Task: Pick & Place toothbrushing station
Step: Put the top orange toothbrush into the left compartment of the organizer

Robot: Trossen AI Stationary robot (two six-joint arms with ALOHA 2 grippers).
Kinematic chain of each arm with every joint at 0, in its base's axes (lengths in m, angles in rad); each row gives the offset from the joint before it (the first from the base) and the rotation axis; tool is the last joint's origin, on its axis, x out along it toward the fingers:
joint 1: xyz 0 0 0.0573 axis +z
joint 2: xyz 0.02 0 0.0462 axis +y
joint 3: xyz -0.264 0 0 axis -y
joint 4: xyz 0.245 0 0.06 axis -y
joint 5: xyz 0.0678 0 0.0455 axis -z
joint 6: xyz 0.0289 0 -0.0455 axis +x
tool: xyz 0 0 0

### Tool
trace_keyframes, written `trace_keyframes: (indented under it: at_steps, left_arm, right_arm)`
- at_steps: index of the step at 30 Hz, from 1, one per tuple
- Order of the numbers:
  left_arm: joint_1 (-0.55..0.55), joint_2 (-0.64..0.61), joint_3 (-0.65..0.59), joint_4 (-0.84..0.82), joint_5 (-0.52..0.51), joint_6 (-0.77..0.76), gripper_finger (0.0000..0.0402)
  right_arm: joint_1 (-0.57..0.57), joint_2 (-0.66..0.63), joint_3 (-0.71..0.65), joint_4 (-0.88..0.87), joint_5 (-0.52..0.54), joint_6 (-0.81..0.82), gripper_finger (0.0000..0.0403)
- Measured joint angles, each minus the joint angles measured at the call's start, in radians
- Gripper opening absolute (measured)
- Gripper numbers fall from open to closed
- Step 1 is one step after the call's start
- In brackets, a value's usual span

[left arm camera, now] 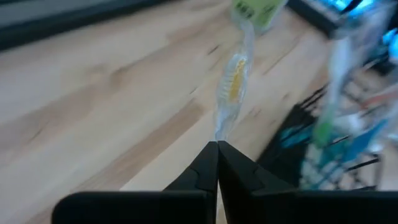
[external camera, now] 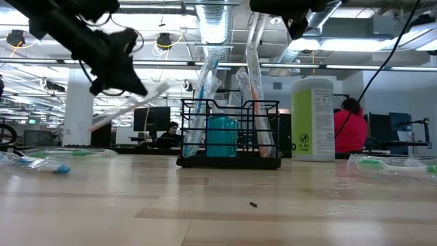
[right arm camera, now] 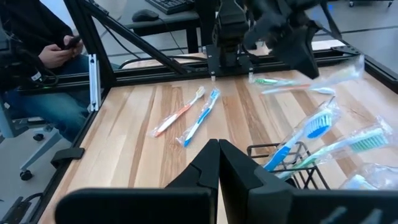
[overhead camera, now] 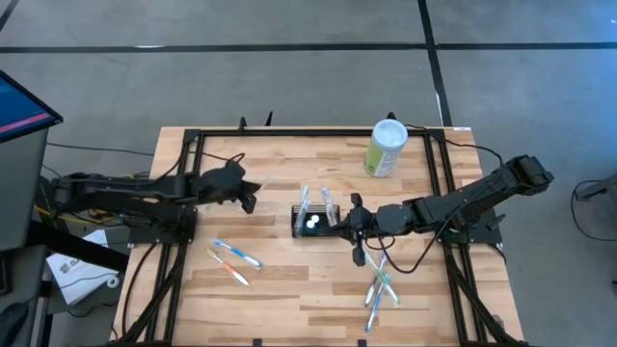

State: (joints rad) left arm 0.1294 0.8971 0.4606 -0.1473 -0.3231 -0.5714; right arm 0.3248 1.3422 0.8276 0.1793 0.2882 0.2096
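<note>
On the wooden surface (overhead camera: 289, 289), my left end effector (overhead camera: 249, 200) is clamped on a wrapped toothbrush (left arm camera: 233, 84); the right end effector (overhead camera: 358, 256) is closed, empty. The black wire-mesh toothbrushing station (overhead camera: 313, 222) sits mid-surface, holding wrapped brushes. I count one station, one green canister (overhead camera: 387, 147).

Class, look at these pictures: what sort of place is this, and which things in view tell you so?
Probably a robotics lab in an open-plan office: exposed ceiling ducts, desks with monitors, a seated person, and a wooden table framed for two robot arms.
</note>
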Motion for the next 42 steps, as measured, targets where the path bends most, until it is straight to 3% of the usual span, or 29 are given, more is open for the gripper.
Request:
trace_keyframes:
  at_steps: [17, 27, 42]
  left_arm:
    - [-0.204, 0.045, -0.001, 0.524, -0.087, 0.2, 0.0]
    - [-0.243, 0.242, -0.001, 0.864, -0.088, 0.287, 0.0]
    - [-0.24, 0.48, -0.001, 1.25, -0.069, 0.328, 0.0]
  right_arm:
    - [0.004, 0.0, 0.0, 0.017, 0.0, 0.0, 0.0]
    - [0.004, 0.0, 0.0, 0.041, 0.0, -0.002, 0.0]
    - [0.009, 0.0, 0.0, 0.039, 0.0, -0.001, 0.0]
